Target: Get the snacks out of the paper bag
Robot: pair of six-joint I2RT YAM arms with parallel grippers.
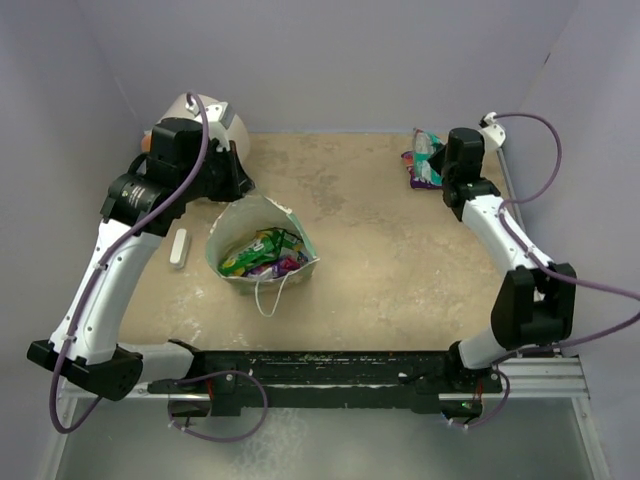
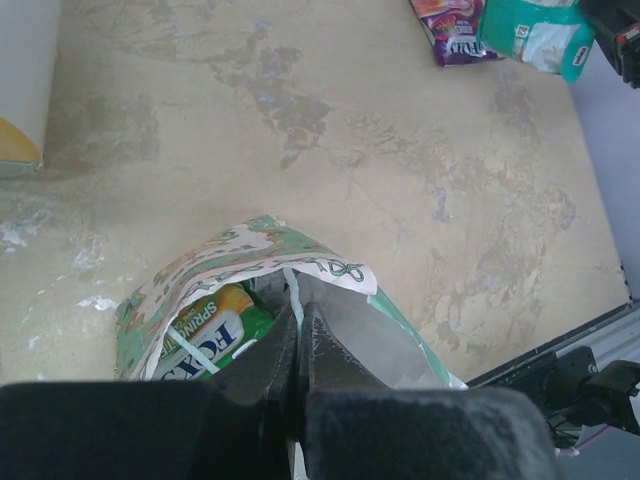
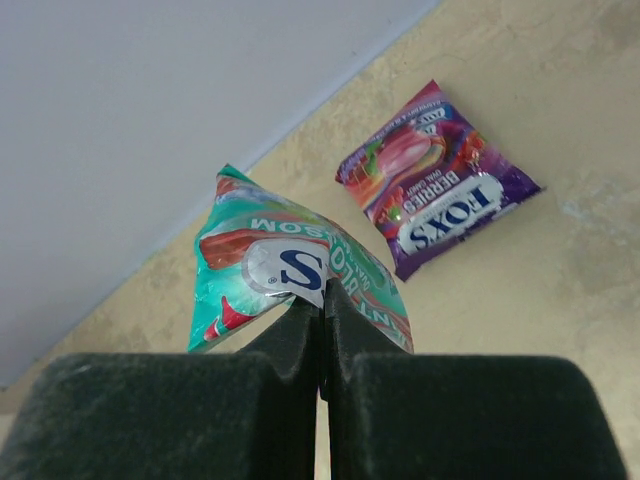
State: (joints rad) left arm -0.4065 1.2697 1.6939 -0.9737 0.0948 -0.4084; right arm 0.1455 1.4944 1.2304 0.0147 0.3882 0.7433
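The green paper bag (image 1: pixel 262 247) stands open at the left of the table with several snacks (image 1: pixel 262 252) inside. My left gripper (image 1: pixel 238 190) is shut on the bag's back rim. In the left wrist view the fingertips (image 2: pixel 297 310) pinch the rim of the bag (image 2: pixel 330 268), and the green-yellow FOX'S packet (image 2: pixel 212 335) shows inside. My right gripper (image 1: pixel 438 162) at the far right is shut on a green-white packet (image 1: pixel 425 147), clear in the right wrist view (image 3: pixel 290 262), held by one edge in that gripper (image 3: pixel 322 300). A purple FOX'S packet (image 3: pixel 440 190) lies on the table beside it (image 1: pixel 425 180).
A big cream cylinder (image 1: pixel 200 110) stands at the far left corner behind the left arm. A white stick-shaped piece (image 1: pixel 180 247) lies left of the bag. Walls close in the table at the back and sides. The bag's string handle (image 1: pixel 268 295) hangs toward the front edge.
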